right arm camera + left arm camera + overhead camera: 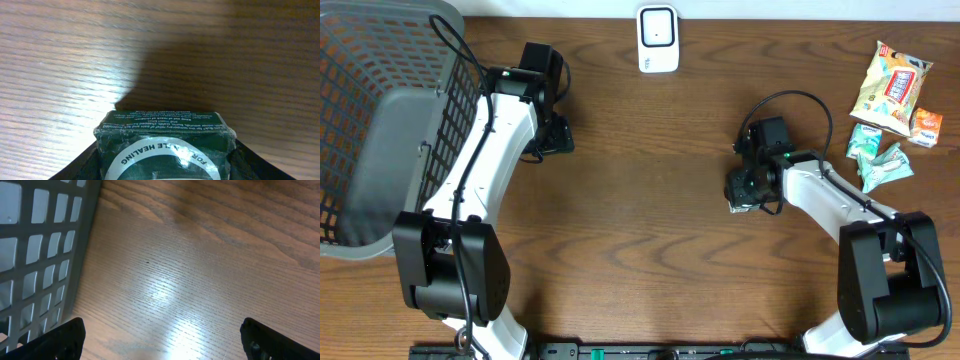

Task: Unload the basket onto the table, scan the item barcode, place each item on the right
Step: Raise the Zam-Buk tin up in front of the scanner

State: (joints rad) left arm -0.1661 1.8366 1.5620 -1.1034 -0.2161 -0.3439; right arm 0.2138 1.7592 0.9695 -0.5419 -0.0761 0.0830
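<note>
Two arms sit closest under the overhead camera. The right claw [745, 192], mid-table, hides its load. One scanner [658, 38] stands at the far edge and one basket [370, 50] at the left edge. Snack packets [891, 88] near the far right corner overlap, so they are hard to count.

Left wrist: the left claw [162, 335] gapes wide and holds nothing.

Right wrist: the fingers [80, 167] clamp both sides of one dark green box [165, 135], whose lower part is cut off.

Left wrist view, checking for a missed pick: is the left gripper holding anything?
No, the left gripper stands wide open, with only bare table showing between its fingertips.
</note>
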